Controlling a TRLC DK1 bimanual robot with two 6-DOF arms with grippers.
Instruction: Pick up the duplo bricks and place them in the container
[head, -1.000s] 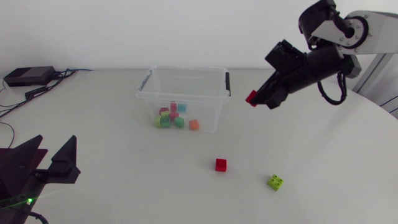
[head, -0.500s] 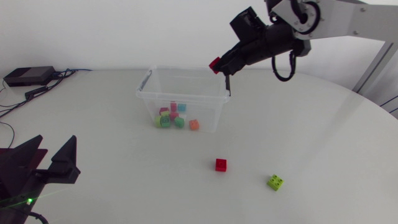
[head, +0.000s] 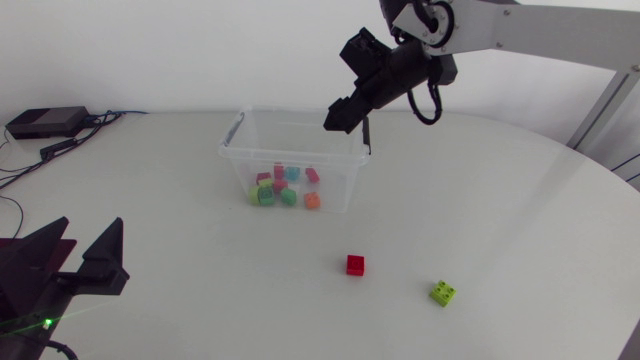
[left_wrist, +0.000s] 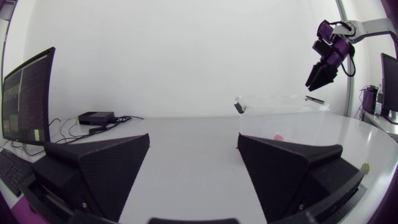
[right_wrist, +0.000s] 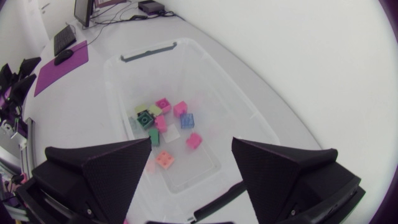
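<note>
Right jaws wide open above the clear plastic container.
Its long side runs left to right, under those empty jaws; left jaws wide too, well apart.

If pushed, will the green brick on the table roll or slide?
Likely slides, not rolls: the green brick is boxy and rests flat on the table. Probably light and stiff: it looks like small moulded plastic.
</note>
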